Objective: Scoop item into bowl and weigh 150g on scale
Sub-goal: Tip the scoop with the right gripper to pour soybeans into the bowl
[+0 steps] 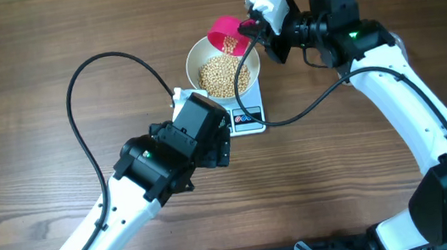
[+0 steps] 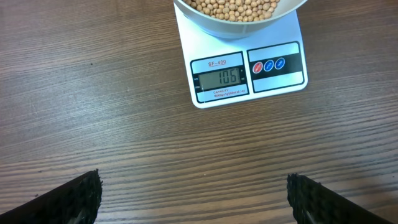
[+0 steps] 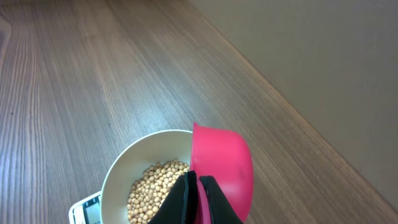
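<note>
Beans [image 1: 223, 74] lie heaped in the white bowl [image 1: 191, 67], which sits on the back part of the scale [image 2: 246, 94] toward the table's [image 1: 28, 63] far edge. The scale's front edge carries the label "SF-400" above a display [image 2: 219, 77] that appears to read 106. The right gripper [image 3: 198, 182], pressed together, pinches the handle of a pink scoop [image 3: 224, 165] tilted over the bowl's rim. The left gripper [image 2: 193, 190] hangs spread wide before the scale, holding nothing.

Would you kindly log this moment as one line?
right gripper: shut on scoop, tilted over bowl | left gripper: open, near scale | beans: in bowl on scale
</note>
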### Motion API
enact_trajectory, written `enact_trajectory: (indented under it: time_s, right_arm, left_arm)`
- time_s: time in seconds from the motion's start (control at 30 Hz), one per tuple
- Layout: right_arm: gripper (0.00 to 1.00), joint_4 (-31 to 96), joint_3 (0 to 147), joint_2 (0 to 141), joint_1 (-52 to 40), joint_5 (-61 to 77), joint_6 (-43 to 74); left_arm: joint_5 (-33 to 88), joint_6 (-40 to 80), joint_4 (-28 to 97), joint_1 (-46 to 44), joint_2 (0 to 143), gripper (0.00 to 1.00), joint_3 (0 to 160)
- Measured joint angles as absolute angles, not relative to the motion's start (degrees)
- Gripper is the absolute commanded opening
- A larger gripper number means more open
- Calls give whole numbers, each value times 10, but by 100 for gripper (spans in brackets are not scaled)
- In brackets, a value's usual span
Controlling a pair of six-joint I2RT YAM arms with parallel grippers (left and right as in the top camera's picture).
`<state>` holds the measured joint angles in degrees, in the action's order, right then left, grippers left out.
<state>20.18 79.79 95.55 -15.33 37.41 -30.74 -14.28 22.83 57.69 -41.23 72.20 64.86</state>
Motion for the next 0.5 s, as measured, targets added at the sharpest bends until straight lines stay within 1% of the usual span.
enact_trajectory:
  time_s: [0.5]
  right_arm:
    - [4, 202, 798, 955, -155, 373, -312]
  left_arm:
    - [-143, 228, 577, -412, 722, 100, 649]
